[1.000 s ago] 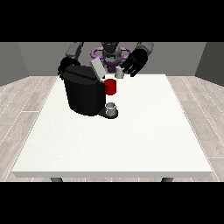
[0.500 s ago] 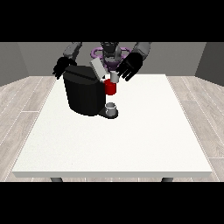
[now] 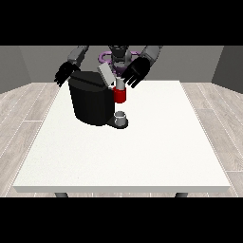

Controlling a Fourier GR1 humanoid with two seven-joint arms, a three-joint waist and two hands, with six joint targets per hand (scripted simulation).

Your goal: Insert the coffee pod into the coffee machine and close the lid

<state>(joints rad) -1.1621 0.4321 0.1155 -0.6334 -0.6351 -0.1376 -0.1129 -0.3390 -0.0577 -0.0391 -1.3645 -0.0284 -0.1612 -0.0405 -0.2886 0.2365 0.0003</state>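
A black coffee machine [image 3: 92, 102] stands on the white table [image 3: 142, 152], left of centre. Its grey lid [image 3: 105, 74] is tilted up at the top right of the body. A red head with a grey pod [image 3: 120, 91] on top sticks out at the machine's right side, above a small grey cup [image 3: 121, 116] on the drip tray. The hand at the view's right [image 3: 135, 72] holds the pod between its fingers and thumb, just right of the lid. The hand at the view's left [image 3: 65, 73] hangs behind the machine's left top corner, fingers relaxed, holding nothing.
Grey walls and a light wooden floor surround the table. A purple object [image 3: 105, 57] shows behind the robot's torso. The table stretches wide to the right of the machine and towards the camera.
The lid is still tilted up, as before. The hand at the view's right moved down and left towards it. The hand at the view's left drew back off the machine's top.
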